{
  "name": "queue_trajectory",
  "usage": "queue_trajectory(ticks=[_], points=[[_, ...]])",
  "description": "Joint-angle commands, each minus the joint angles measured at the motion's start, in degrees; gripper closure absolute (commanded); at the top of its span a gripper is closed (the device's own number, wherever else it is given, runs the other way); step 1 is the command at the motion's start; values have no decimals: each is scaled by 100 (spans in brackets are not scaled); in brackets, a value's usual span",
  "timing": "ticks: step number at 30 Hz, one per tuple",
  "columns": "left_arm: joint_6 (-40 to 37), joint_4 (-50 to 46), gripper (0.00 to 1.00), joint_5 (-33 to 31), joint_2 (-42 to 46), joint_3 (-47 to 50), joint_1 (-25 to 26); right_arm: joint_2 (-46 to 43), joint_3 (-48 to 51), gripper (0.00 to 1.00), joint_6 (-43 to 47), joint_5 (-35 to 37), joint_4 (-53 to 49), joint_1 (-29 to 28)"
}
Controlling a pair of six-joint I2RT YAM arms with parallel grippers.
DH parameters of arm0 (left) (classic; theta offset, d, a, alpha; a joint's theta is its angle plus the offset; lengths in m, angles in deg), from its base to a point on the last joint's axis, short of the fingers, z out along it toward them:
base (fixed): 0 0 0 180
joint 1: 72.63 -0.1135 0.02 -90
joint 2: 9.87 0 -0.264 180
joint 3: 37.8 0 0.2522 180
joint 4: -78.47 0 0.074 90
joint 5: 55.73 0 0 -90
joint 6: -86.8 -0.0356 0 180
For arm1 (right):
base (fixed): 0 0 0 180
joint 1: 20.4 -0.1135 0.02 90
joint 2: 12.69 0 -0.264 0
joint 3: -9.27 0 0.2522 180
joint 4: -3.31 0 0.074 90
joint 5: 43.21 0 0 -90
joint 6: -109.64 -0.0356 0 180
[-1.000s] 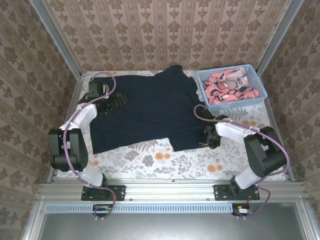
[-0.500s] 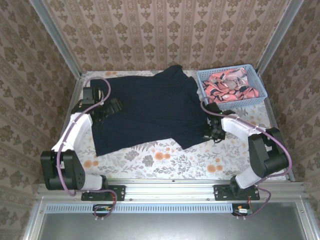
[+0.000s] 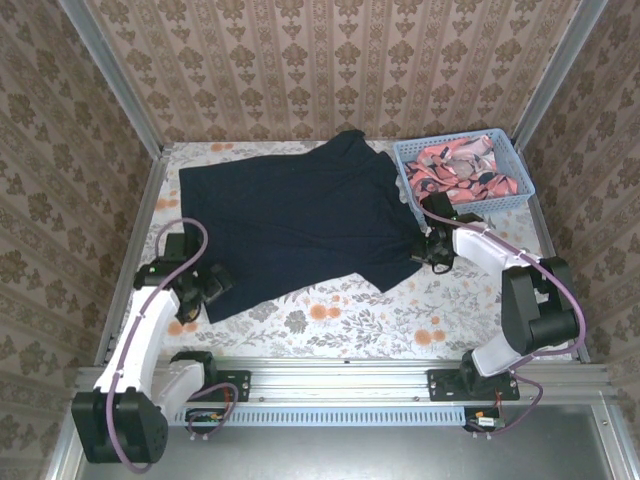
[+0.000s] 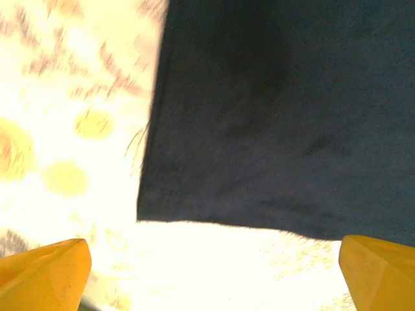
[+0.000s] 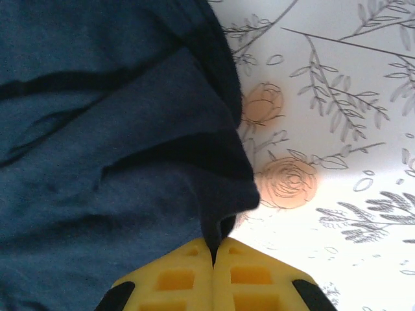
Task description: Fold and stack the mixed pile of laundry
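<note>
Top view: the dark T-shirt is lying spread across the middle of the flowered table cover, its far right part bunching up beside the blue basket. The pink patterned garment is sitting inside that basket, not yet out on the table. The left gripper is hovering just beside the T-shirt's near left corner. The right gripper is sitting at the T-shirt's right edge, near the basket's front wall. Left wrist view: blurry, but the yellow fingertips are standing wide apart with nothing between them, and the T-shirt's corner is lying just ahead on the cover. Right wrist view: the pads are pressing together with a fold of the T-shirt's edge pinched in the seam, so this gripper is holding the T-shirt; how deep the bite goes I can't tell. Handling: the T-shirt is looking light, limp and floppy, so it's likely going to sag and drag wherever it isn't held. Corners and hems are the places to grab, one pinch per side, the near left corner being the obvious one. The cover is looking smooth, so the cloth may be sliding rather than staying put. In the way: the basket is crowding the right arm, and the T-shirt's bunched part is touching or nearly touching it, so a lift there could be snagging the lattice.
</note>
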Motion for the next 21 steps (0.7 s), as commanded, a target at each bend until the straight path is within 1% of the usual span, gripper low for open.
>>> queue_trajectory(ticks=[1, 4, 8, 10, 12, 14, 15, 16, 17, 18, 21], points=[[920, -512, 6, 130, 271, 362, 67, 103, 93, 100, -85, -224, 294, -36], [1321, -324, 18, 259, 361, 692, 249, 125, 87, 100, -95, -246, 335, -58], [1752, 400, 37, 413, 275, 1144, 439, 127, 54, 100, -101, -256, 329, -73], [1743, 795, 48, 385, 74, 1238, 473, 88, 46, 100, -95, -251, 296, -75], [1673, 1008, 61, 209, -220, 1194, 478, 27, 41, 100, -100, -217, 252, -70], [1536, 1325, 62, 49, -478, 1142, 478, -42, 48, 100, -95, -200, 208, -75], [1525, 1399, 60, -32, -605, 1090, 478, -83, 54, 100, -95, -187, 182, -81], [1479, 1464, 57, -97, -700, 1048, 470, -117, 59, 100, -95, -169, 159, -78], [1377, 1464, 51, -201, -804, 965, 477, -150, 72, 100, -98, -131, 137, -78], [1325, 1329, 46, -339, -902, 841, 475, -182, 73, 100, -95, -91, 113, -83], [1036, 818, 42, -838, -1039, 504, 491, -248, 106, 100, -86, 7, 110, -82]])
